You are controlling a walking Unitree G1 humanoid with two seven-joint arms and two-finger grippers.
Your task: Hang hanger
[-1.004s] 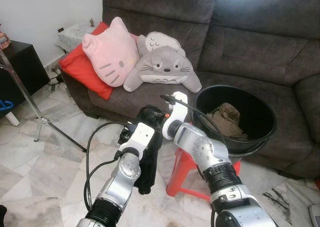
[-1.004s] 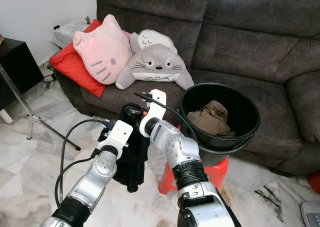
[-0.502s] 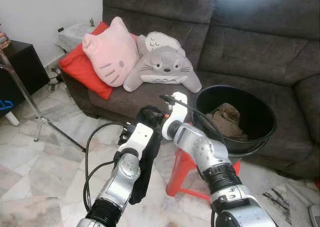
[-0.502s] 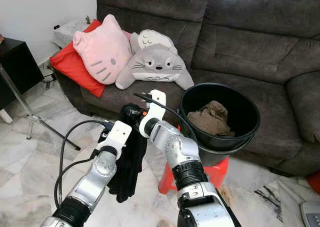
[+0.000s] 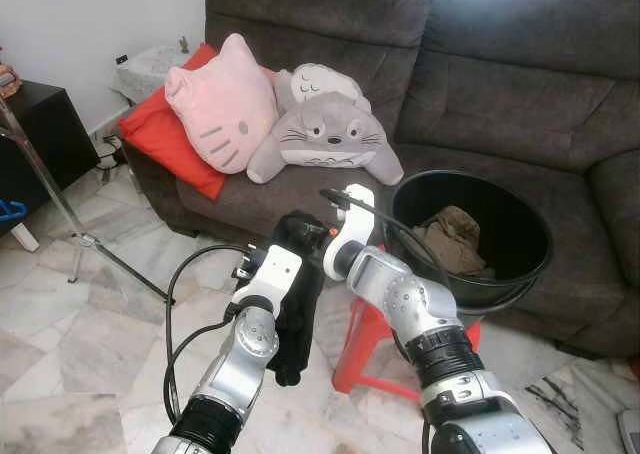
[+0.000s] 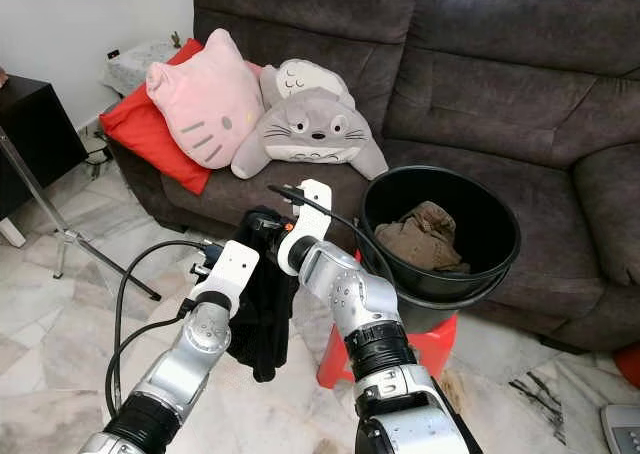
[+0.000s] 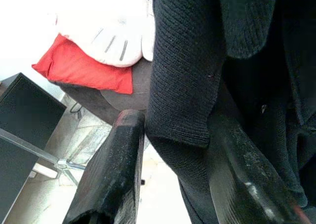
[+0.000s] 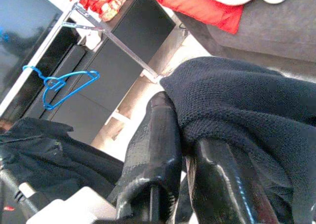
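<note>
So far nothing hangs: both the left gripper (image 7: 173, 179) and right gripper (image 8: 185, 160) pinch the black knit garment (image 5: 297, 304) mid-air, the clothes rack (image 8: 79, 29) and blue hanger (image 8: 66, 86) off toward ten o'clock.

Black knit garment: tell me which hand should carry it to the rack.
Probably the left hand: the black knit garment hangs between its fingers. The right hand only pinches its top edge.

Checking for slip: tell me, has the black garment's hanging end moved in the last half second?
Yes. The black garment has its hanging end higher against the red stool.
</note>
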